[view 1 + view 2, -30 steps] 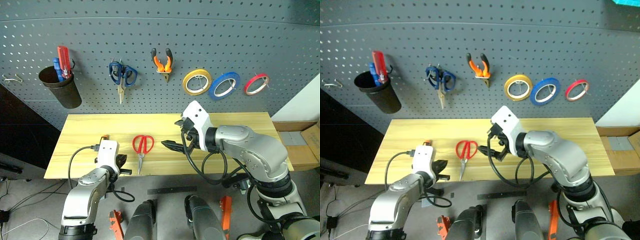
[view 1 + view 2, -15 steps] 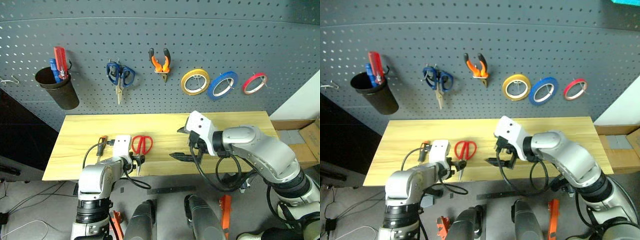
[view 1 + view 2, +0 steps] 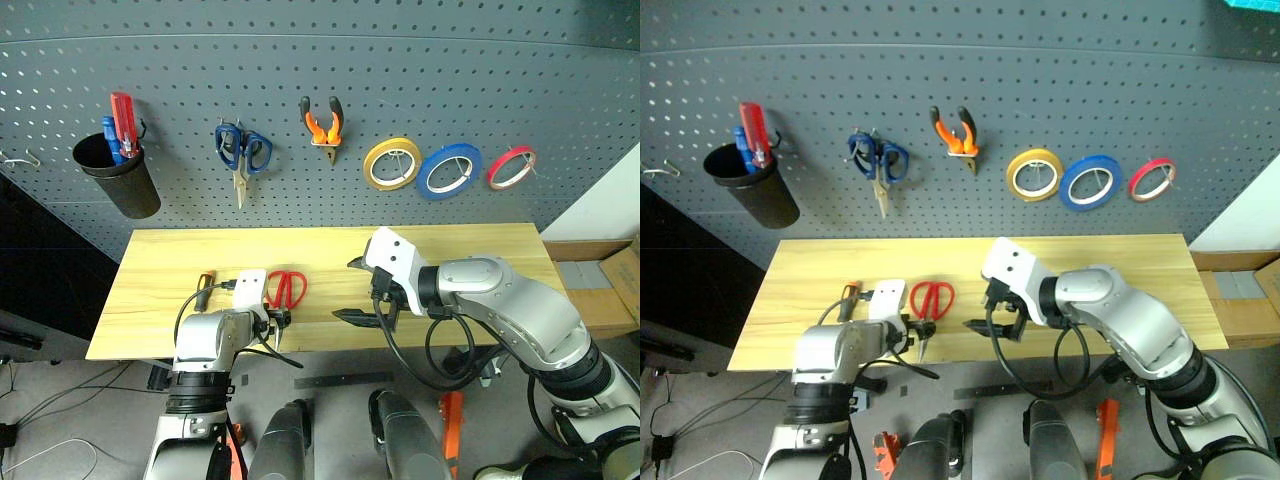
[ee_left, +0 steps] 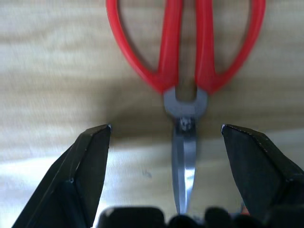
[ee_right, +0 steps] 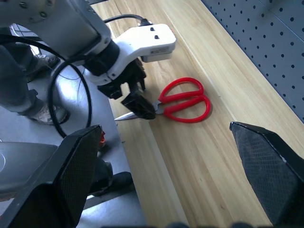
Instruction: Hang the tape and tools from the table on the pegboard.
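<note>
Red-handled scissors (image 3: 287,288) lie on the table (image 3: 470,250), handles toward the pegboard (image 3: 400,70), blades toward the front edge. My left gripper (image 4: 165,127) is open, pointing down at them, one finger on each side of the blade near the pivot. The slim orange-and-black screwdriver (image 3: 204,287) lies just left of that hand. My right gripper (image 3: 350,290) hovers open and empty above the table's middle, right of the scissors (image 5: 183,100). The blue tape (image 3: 448,170) and the orange pliers (image 3: 322,122) hang on the pegboard.
On the pegboard also hang a black cup (image 3: 118,175) with red and blue screwdrivers, blue-handled scissors (image 3: 240,152), a yellow roll (image 3: 392,163) and a red roll (image 3: 511,167). A bare hook (image 3: 22,158) sits at far left. Cardboard boxes (image 3: 610,290) stand beyond the table's right end.
My left gripper has opened and moved forward and right from the table's front edge to straddle the scissors' blade. The right gripper has rolled a little and moved toward the table's front edge.
</note>
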Motion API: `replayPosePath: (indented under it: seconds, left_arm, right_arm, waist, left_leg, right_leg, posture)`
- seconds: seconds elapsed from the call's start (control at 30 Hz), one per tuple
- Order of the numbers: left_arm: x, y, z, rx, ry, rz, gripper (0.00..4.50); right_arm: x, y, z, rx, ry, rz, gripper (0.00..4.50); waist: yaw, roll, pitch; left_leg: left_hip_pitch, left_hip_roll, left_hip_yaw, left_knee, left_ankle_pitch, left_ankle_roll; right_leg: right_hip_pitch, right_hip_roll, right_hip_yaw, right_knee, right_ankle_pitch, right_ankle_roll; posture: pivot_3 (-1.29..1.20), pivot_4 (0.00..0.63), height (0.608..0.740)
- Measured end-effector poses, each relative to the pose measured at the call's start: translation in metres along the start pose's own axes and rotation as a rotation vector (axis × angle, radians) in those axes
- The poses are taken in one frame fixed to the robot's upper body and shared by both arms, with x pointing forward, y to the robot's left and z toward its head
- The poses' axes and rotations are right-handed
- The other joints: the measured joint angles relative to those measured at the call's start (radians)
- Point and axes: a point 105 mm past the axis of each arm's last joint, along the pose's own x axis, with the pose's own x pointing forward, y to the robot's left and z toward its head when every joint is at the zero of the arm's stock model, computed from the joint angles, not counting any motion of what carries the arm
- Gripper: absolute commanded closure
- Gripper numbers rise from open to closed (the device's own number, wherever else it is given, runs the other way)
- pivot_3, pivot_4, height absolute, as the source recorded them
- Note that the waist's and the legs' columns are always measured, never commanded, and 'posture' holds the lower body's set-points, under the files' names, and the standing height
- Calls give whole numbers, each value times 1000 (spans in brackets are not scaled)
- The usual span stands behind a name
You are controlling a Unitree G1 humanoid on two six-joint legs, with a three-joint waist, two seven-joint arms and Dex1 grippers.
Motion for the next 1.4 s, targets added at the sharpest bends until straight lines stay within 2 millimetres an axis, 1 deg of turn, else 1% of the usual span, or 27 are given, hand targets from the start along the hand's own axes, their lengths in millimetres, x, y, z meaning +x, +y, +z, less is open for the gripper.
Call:
replayPosePath:
  seconds: [0.2, 0.23, 0.3, 0.6, 0.63, 0.87, 0.97, 1.07, 1.13, 1.23, 1.27, 1.4]
  left_arm:
    - [6, -7, 5, 42, -21, -10, 520]
    - [7, -7, 6, 44, -20, -12, 683]
    - [7, -7, 6, 46, -19, -12, 1139]
    - [8, -3, 5, 50, -17, -28, 4287]
    - [9, -3, 5, 51, -20, -33, 4449]
    - [7, 7, -3, 60, -105, -42, 4449]
    - [3, 16, -10, 59, -164, -33, 4449]
    - [-2, 26, -16, 40, -222, -25, 4449]
    - [-6, 30, -17, 34, -262, -19, 4449]
    - [-28, 30, -7, 111, -435, -22, 4449]
    - [-38, 30, 0, 150, -504, -19, 4449]
    - [-75, 24, 25, 263, -721, -4, 4449]
  right_arm:
    - [2, 1, 0, 16, 0, 3, 0]
    - [2, 1, 0, 19, -2, 3, 0]
    - [2, 1, 1, 26, -6, 5, 0]
    - [3, -3, 2, 84, -18, -4, 0]
    - [3, -3, 2, 86, -18, -4, 0]
    - [1, -6, 3, 90, -25, -25, 0]
    - [-1, -9, 5, 72, -35, -49, 0]
    - [-3, -12, 8, 36, -55, -71, 0]
    - [-5, -13, 13, -2, -78, -85, 0]
    - [-11, -16, 25, -124, -137, -133, 0]
    - [-13, -17, 31, -171, -168, -149, 0]
    - [-19, -16, 50, -320, -268, -178, 0]
  waist:
    - [0, 0, 0]
    - [0, 0, 0]
    - [0, 1, 0]
    - [-1, 1, 0]
    - [-1, 1, 0]
    - [-5, 1, -1]
    - [-5, 1, -1]
    - [-4, 1, -1]
    - [-3, 1, 0]
    - [-2, 1, 0]
    - [-2, 1, 0]
    - [0, 1, 0]
  left_leg:
    - [0, 0, 0, 0, 0, 0]
    - [0, 0, 0, 0, 0, 0]
    - [0, 0, 0, 0, 0, 0]
    - [0, 0, 0, 0, 0, 0]
    - [0, 0, 0, 0, 0, 0]
    - [1, 1, 1, 0, 0, 0]
    - [1, 1, 1, 0, 0, 0]
    - [1, 1, 1, -1, 0, 0]
    - [0, 1, 1, 0, 0, 0]
    - [-2, 0, 1, -1, -1, 1]
    - [-2, 0, 1, -1, -1, 1]
    - [-3, 0, 1, -1, -1, 1]
  right_leg:
    - [0, 0, 0, 0, 0, 0]
    - [0, 0, 0, 0, 0, 0]
    - [0, 0, 0, 0, 0, 0]
    - [0, 0, 0, 0, 1, 0]
    - [0, 0, 0, 0, 0, 0]
    - [0, -1, 1, 0, 1, -1]
    - [0, -1, 1, 0, 3, -4]
    - [0, -1, 1, -1, 3, -4]
    - [0, -1, 0, -1, 3, -4]
    - [-2, -3, 1, -3, 3, -5]
    - [-3, -6, 1, -3, 3, -5]
    - [-3, -6, 0, -3, 3, -5]
  posture:
    - [-192, 256, 740]
    - [-191, 256, 740]
    - [-190, 255, 740]
    - [-190, 253, 740]
    - [-191, 253, 740]
    - [-196, 250, 740]
    - [-195, 249, 740]
    - [-195, 249, 740]
    - [-194, 249, 740]
    - [-189, 250, 740]
    - [-185, 249, 740]
    - [-170, 243, 740]
